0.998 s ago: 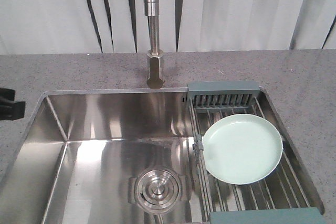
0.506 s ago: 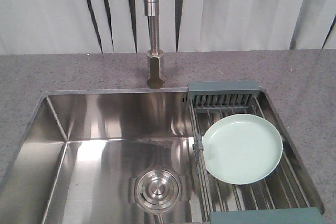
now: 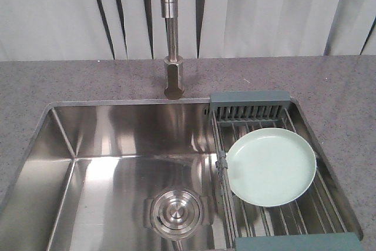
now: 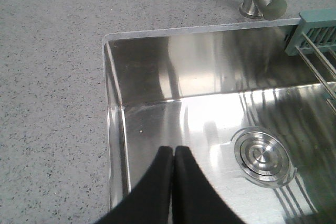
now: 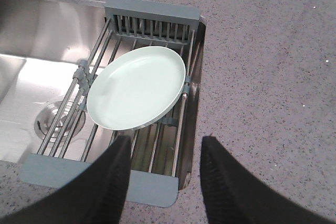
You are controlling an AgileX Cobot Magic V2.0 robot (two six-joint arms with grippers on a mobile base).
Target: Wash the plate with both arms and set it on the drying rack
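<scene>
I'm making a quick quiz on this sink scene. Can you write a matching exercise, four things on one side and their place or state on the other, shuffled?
Things:
1. plate
2. left gripper
3. right gripper
4. round steel drain

Place or state:
A. fingers pressed together above the sink basin
B. set in the sink floor
C. lying on the drying rack
D. fingers spread apart, empty, near the rack's front end

Pairs: 1-C, 2-A, 3-D, 4-B
</scene>
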